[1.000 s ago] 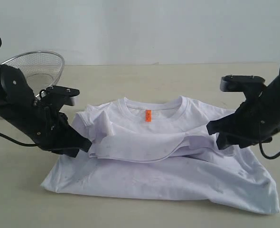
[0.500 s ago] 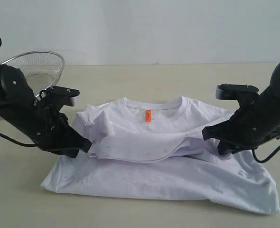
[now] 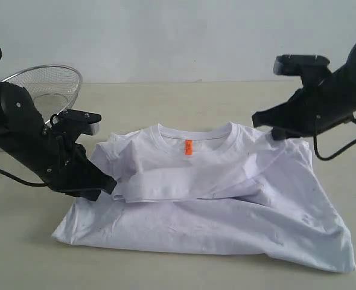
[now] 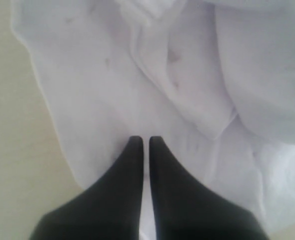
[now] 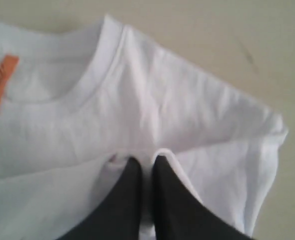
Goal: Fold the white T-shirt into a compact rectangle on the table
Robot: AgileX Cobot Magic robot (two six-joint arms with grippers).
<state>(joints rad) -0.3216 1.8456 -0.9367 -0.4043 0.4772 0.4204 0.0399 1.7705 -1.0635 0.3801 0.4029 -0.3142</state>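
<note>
1. A silver wire-mesh basket (image 3: 52, 84) sits far off on my left side in the exterior view. It is round and bowl-shaped, standing upright with its open mouth up, and its rim is a bright metal hoop.
2. Its mesh is fine enough to see through, and the pale background shows through its upper part. Its lower left part is hidden from me.
3. A plain pale grey wall (image 3: 184, 36) fills the background from one side to the other.

Wire basket (image 3: 52, 87) blocks far left; table (image 3: 184, 99) behind white T-shirt (image 3: 226, 217) open
</note>
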